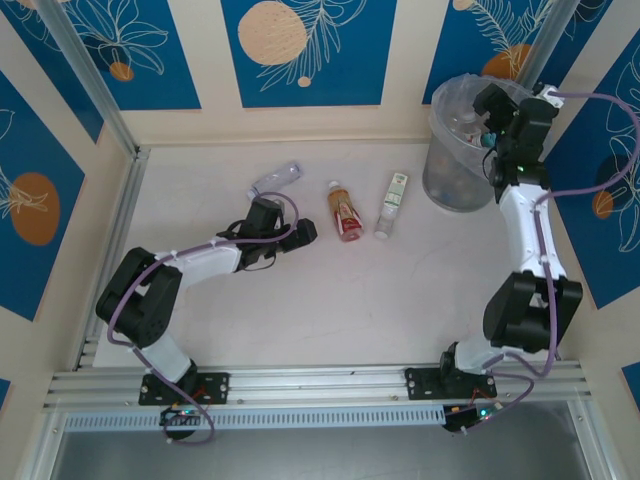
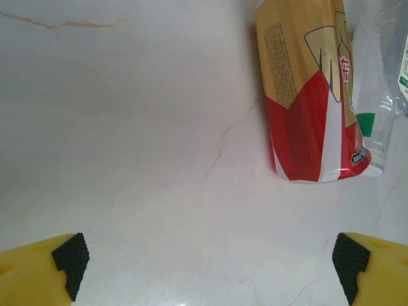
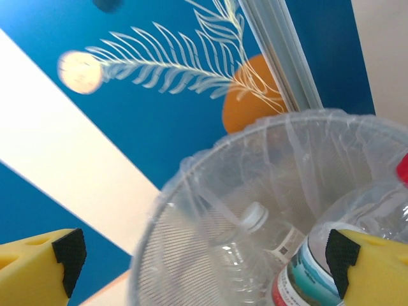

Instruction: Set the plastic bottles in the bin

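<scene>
Three plastic bottles lie on the table: a clear one (image 1: 275,180), an orange-red labelled one (image 1: 345,212) and a green-white labelled one (image 1: 391,204). My left gripper (image 1: 307,233) hovers low just left of the orange-red bottle, open and empty. In the left wrist view that bottle (image 2: 312,95) lies ahead to the right of the left gripper (image 2: 210,262), with the green-white bottle (image 2: 382,95) behind it. My right gripper (image 1: 486,125) hangs open over the bin (image 1: 450,165). Below the right gripper (image 3: 201,258), the bag-lined bin (image 3: 191,191) holds a white-capped clear bottle (image 3: 255,223) and a teal-labelled bottle (image 3: 312,274).
The bin stands at the back right corner against the blue patterned wall (image 1: 300,50). A metal rail (image 1: 110,250) runs along the table's left edge and another along the front (image 1: 320,385). Bare tabletop (image 1: 350,300) lies between the two arms.
</scene>
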